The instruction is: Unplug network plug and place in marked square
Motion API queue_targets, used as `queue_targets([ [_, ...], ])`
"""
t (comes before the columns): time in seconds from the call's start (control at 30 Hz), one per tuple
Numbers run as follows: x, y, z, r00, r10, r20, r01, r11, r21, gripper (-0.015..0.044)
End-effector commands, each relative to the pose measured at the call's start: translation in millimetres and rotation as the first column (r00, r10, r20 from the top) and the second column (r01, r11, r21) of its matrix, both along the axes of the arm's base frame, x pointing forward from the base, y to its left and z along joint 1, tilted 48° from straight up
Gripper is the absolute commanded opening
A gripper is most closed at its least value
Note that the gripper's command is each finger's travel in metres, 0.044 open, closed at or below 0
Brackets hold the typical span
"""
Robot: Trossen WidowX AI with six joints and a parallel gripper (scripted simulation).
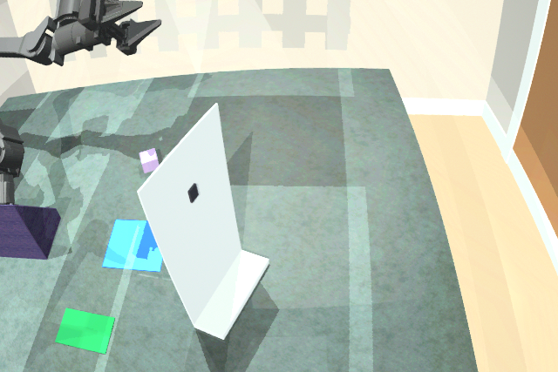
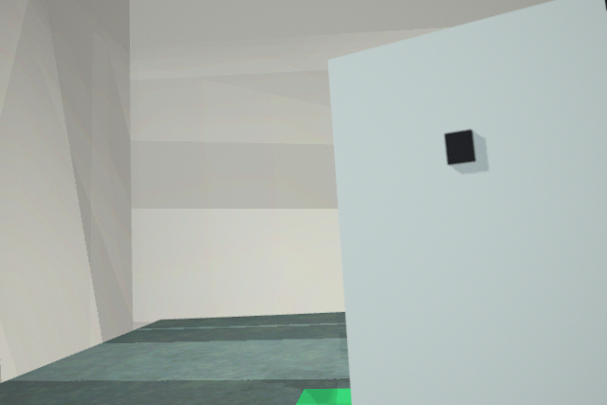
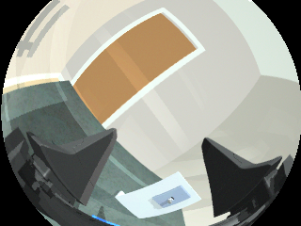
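The pincer [image 1: 146, 21] hangs high above the desk's [image 1: 293, 224] far left corner, its fingers spread wide with nothing between them. The plug [image 1: 149, 160], pale lilac, sticks out of the panel's [image 1: 198, 241] far face, well below the pincer and well apart from it. The dark square [image 1: 193, 192] on the near face marks the socket's back. On the desk lie a blue square [image 1: 121, 246], just beside the panel, and a green square [image 1: 85, 329] nearer the front edge. In the wrist view the panel [image 3: 145, 202] appears small between the two fingertips.
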State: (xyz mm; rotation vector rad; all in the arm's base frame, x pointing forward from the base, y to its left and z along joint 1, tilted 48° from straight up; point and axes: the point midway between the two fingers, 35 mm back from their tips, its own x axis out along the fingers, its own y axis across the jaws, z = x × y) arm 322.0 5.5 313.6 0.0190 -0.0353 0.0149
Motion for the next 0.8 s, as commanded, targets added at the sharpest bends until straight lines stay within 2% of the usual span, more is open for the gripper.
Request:
queue_targets([
  [0.0,0.6,-0.2,-1.7,1.000,-0.002,-0.004,0.002,1.000,-0.004,0.0374],
  [0.27,16.4,-9.9,-78.6,0.981,-0.103,-0.166,0.066,0.975,-0.213,0.0164],
  [0.5,13.6,-19.4,-151.0,0.929,-0.200,-0.311,0.052,0.904,-0.424,0.0156],
  [0.77,-9.5,-31.7,-226.4,0.837,-0.312,-0.451,-0.058,0.768,-0.638,0.0156],
])
